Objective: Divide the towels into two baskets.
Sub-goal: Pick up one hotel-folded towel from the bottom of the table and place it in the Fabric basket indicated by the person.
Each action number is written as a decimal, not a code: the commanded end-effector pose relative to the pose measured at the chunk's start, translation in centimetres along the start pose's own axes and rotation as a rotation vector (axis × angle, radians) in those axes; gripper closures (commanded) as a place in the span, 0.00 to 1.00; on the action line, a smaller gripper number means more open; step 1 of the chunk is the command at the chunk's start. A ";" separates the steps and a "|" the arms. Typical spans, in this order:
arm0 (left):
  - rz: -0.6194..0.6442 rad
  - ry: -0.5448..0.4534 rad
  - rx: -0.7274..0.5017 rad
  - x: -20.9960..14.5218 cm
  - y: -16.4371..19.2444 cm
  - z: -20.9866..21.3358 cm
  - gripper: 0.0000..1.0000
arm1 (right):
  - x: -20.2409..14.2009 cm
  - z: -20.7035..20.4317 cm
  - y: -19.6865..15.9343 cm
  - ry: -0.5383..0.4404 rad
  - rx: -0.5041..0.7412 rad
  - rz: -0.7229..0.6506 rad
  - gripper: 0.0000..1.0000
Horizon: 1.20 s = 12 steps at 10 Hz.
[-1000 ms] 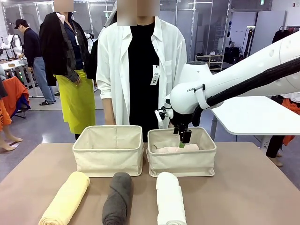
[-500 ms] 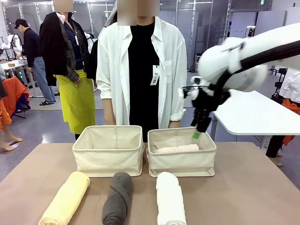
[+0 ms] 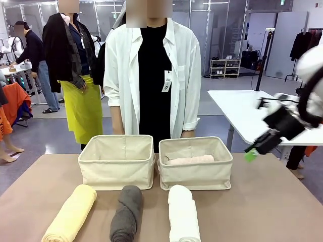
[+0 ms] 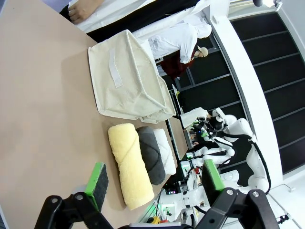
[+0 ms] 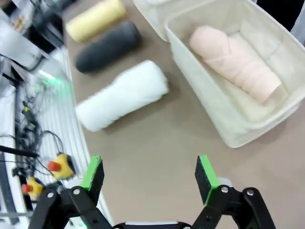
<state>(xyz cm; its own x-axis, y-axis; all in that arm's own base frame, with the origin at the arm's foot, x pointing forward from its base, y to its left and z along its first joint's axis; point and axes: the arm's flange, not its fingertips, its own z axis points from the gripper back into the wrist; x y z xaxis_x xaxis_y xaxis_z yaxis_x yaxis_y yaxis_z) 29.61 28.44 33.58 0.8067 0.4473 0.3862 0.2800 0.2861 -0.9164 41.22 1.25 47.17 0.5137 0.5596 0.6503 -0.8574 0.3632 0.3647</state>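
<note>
pale pink rolled terry towel (image 5: 236, 62) in cream canvas basket (image 5: 200, 90), right gripper (image 5: 148, 176) well aside, jaws apart, empty, wrist view shows whole roll, front view just its top

1. You have four rolls of terry cloth, all matt and fuzzy: the pale yellow towel (image 3: 70, 214), the dark grey towel (image 3: 126, 214), the white towel (image 3: 183, 217) and the pale pink towel (image 3: 189, 160)
2. Your left basket (image 3: 116, 171) and right basket (image 3: 197, 176) are cream woven canvas, matt, soft and lightly creased
3. The table top (image 3: 267, 201) looks smooth and matt
4. On the right gripper (image 5: 149, 172) and left gripper (image 4: 155, 179) you see black fingers with a faint sheen and matt green pads (image 5: 93, 172)
5. The person's white shirt (image 3: 121, 75) is thin, smooth cloth
</note>
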 end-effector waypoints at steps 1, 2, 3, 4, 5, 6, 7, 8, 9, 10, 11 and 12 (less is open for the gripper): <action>-0.011 -0.004 -0.010 -0.1 -0.2 0.3 0.00 | -4.8 4.5 -0.6 -0.206 0.113 -0.089 0.04; -0.011 -0.004 -0.010 -0.1 -0.2 0.3 0.00 | -7.9 7.2 -1.6 -0.217 0.152 -0.186 0.04; -0.011 -0.004 -0.010 -0.1 -0.2 0.3 0.00 | -11.1 9.9 -2.5 -0.233 0.175 -0.281 0.04; -0.011 -0.004 -0.010 -0.1 -0.2 0.3 0.00 | -14.5 12.5 -3.1 -0.262 0.233 -0.350 0.04; -0.011 -0.004 -0.010 -0.1 -0.2 0.3 0.00 | -17.3 14.3 -3.5 -0.262 0.275 -0.425 0.04; -0.011 -0.004 -0.010 -0.1 -0.2 0.3 0.00 | -20.1 15.6 -3.8 -0.283 0.305 -0.513 0.04; -0.011 -0.004 -0.010 -0.1 -0.2 0.3 0.00 | -23.1 16.3 -4.2 -0.289 0.357 -0.639 0.04; -0.011 -0.004 -0.010 -0.1 -0.2 0.3 0.00 | -24.1 15.9 -4.7 -0.308 0.405 -0.660 0.04; -0.011 -0.004 -0.010 -0.1 -0.2 0.3 0.00 | -24.6 15.2 -5.4 -0.310 0.431 -0.703 0.04; -0.011 -0.004 -0.010 -0.1 -0.2 0.3 0.00 | -24.9 14.3 -6.1 -0.305 0.450 -0.756 0.04; -0.011 -0.004 -0.010 -0.1 -0.2 0.3 0.00 | -25.9 15.2 -4.5 -0.303 0.393 -0.650 0.04; -0.011 -0.004 -0.010 -0.1 -0.2 0.3 0.00 | -25.9 15.2 -4.5 -0.303 0.393 -0.650 0.04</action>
<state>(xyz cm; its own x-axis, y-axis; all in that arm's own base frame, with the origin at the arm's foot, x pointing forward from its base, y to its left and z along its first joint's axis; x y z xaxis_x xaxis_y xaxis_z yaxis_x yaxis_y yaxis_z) 29.63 28.42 33.58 0.8070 0.4468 0.3862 0.2802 0.2859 -0.9164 32.02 -26.04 37.58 0.9455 0.0718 0.3176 -0.3256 0.2062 0.9227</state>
